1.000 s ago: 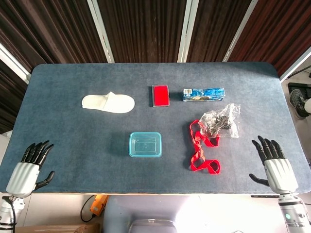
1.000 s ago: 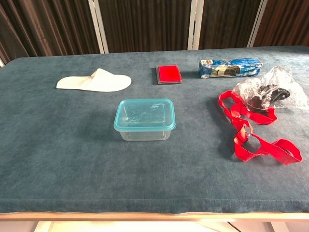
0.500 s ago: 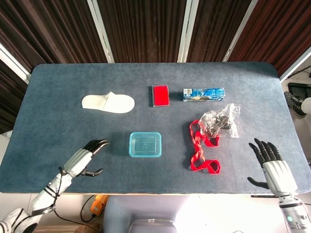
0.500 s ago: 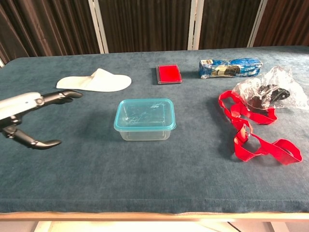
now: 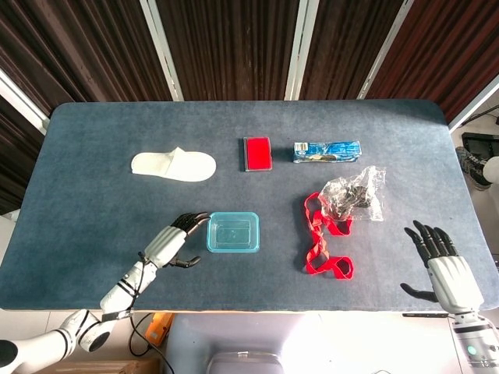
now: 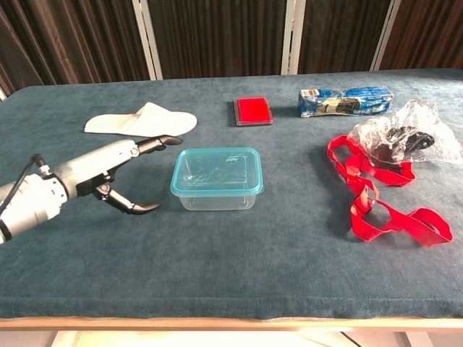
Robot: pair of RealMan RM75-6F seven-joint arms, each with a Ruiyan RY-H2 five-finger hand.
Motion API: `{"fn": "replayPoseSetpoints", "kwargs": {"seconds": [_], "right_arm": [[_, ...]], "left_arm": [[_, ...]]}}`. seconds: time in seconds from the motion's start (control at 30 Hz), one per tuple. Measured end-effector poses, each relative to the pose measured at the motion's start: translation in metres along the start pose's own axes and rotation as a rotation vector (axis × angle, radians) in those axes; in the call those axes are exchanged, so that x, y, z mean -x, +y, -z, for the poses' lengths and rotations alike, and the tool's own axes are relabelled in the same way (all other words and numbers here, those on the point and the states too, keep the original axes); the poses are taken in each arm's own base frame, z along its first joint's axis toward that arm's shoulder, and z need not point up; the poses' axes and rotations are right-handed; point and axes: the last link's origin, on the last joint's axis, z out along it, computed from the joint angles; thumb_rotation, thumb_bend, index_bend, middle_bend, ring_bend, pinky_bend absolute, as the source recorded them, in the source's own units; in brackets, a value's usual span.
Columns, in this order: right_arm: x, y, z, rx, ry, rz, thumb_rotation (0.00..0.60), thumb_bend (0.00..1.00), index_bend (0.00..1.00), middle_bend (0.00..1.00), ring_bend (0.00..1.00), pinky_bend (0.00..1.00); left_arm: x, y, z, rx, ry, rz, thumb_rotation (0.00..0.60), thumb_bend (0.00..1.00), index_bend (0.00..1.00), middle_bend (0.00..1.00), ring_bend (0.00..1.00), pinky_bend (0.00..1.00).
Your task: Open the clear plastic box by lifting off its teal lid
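The clear plastic box [image 5: 232,235] [image 6: 215,189] stands near the table's middle, its teal lid [image 5: 232,231] [image 6: 216,173] seated on top. My left hand [image 5: 173,241] [image 6: 116,172] hovers just left of the box, fingers spread and holding nothing; its fingertips [image 5: 200,218] nearly reach the lid's left edge. At the table's near right corner my right hand [image 5: 443,265] is open, palm down, far from the box. The chest view does not show the right hand.
A white slipper [image 5: 173,165] lies at the back left, a red flat case [image 5: 257,153] and a blue packet [image 5: 326,151] behind the box. To the right lie a red strap [image 5: 323,238] and a crumpled clear bag [image 5: 355,192].
My left arm has swept in from the near left corner toward the box and now sits beside its left side. The right hand has barely shifted.
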Motion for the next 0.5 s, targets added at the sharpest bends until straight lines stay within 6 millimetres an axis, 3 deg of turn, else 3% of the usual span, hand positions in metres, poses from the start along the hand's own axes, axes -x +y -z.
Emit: {"fn": "replayPoseSetpoints", "kwargs": {"seconds": [0.5], "right_arm": [[0.0, 0.001, 0.001, 0.002, -0.015, -0.002, 0.6, 0.17, 0.0, 0.0, 0.0, 0.0]], "left_arm": [[0.007, 0.018, -0.032, 0.011, -0.018, 0.012, 0.6, 0.27, 0.0, 0.0, 0.0, 0.0]]}}
